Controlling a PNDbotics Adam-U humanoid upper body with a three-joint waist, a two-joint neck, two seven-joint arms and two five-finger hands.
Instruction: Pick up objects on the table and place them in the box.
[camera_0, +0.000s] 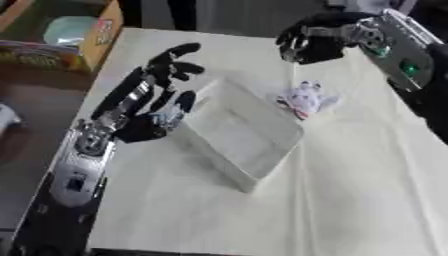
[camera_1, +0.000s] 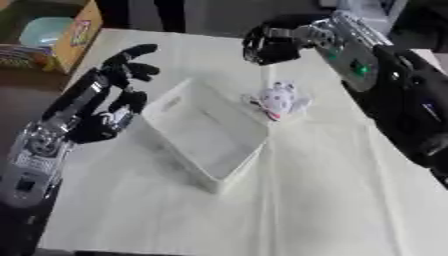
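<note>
Right hand (camera_1: 273, 44) above white object (camera_1: 277, 100)

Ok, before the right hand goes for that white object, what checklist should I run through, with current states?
1. Object on the table, free of the box: ok, it lies beside the box, though whether they touch, cannot tell.
2. Right hand positioned over the object: ok, it hangs above it, fingers curled, holding nothing.
3. Box interior free to receive: ok, nothing visible inside.
4. Left hand out of the drop path: ok, it rests open at the box's left side.
5. Box steadied by the left hand: no.
</note>
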